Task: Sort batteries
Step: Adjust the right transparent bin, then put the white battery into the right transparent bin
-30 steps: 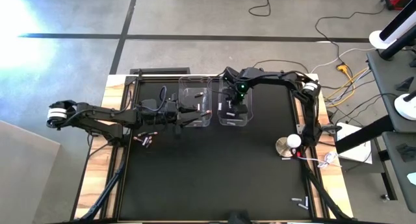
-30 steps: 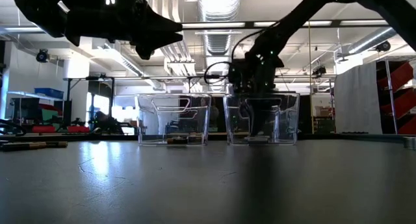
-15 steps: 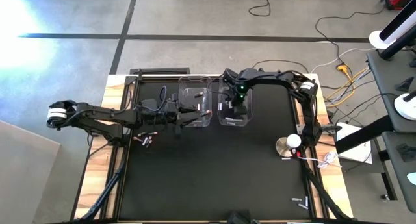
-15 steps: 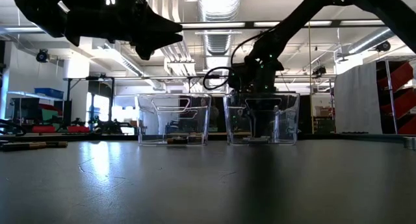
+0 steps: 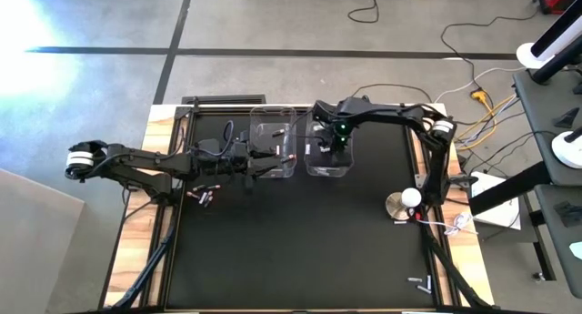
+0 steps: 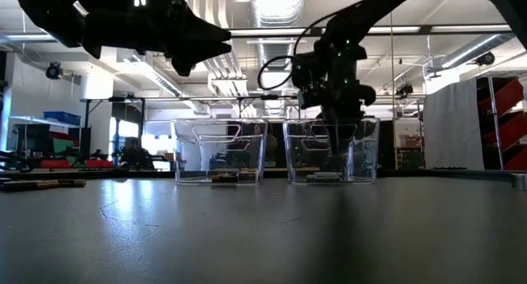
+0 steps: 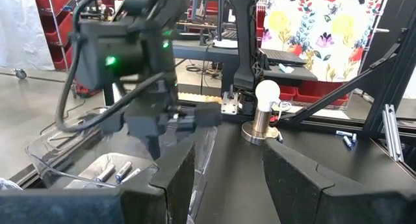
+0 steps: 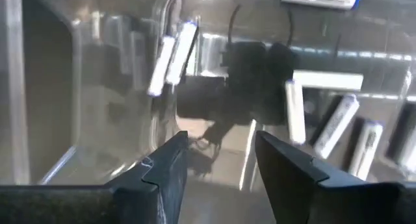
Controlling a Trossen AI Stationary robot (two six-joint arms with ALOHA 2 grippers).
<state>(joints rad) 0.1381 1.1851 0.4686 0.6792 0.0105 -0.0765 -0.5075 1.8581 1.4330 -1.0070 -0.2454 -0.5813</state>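
Observation:
Two clear bins stand side by side at the table's far middle. The left bin (image 5: 272, 141) holds dark batteries (image 6: 226, 178). The right bin (image 5: 328, 159) holds silvery-white batteries (image 8: 338, 123), lying on its floor. My right gripper (image 8: 221, 165) points down into the right bin, open, with nothing between its fingers. My left gripper (image 7: 227, 178) hangs level over the left bin's near side (image 5: 273, 167), open and empty. Loose batteries (image 5: 202, 195) lie on the mat at the left.
A round silver disc with a white ball and red wire (image 5: 405, 203) stands by the table's right edge. A few more small batteries (image 5: 418, 281) lie near the right front corner. The dark mat (image 5: 300, 250) takes up nearly the whole table.
My right gripper has risen inside the right bin, and its wrist has turned a little. The left arm and both bins have kept still.

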